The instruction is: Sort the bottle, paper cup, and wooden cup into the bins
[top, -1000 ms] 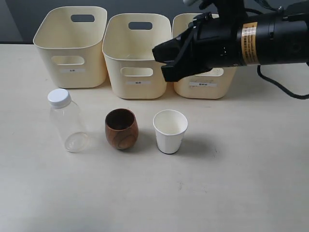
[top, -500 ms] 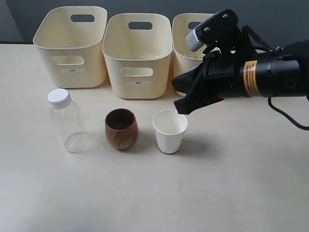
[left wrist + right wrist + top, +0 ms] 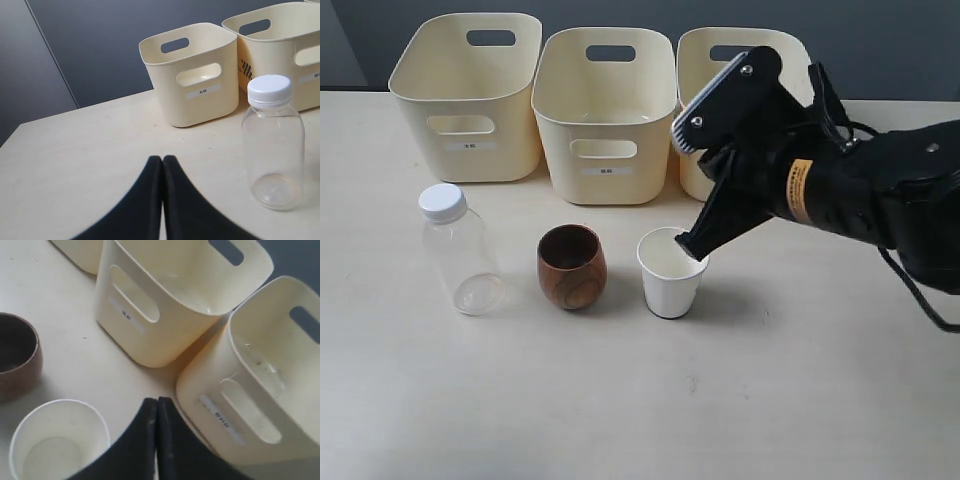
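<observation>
While the left hand [image 3: 161, 200] rests clenched, the right arm slants down, its clenched hand [image 3: 692, 246] at the paper cup [image 3: 671, 272] rim.

Bins [image 3: 606, 120]: cream, each with a small white front label; bottle [image 3: 460, 255]: clear, colourless, white cap; wooden cup [image 3: 572, 266]: dark brown with visible grain; paper cup [image 3: 672, 273]: plain white; table [image 3: 620, 400]: pale beige; right arm [image 3: 820, 185]: black, with an orange label; backdrop: dark grey.
</observation>
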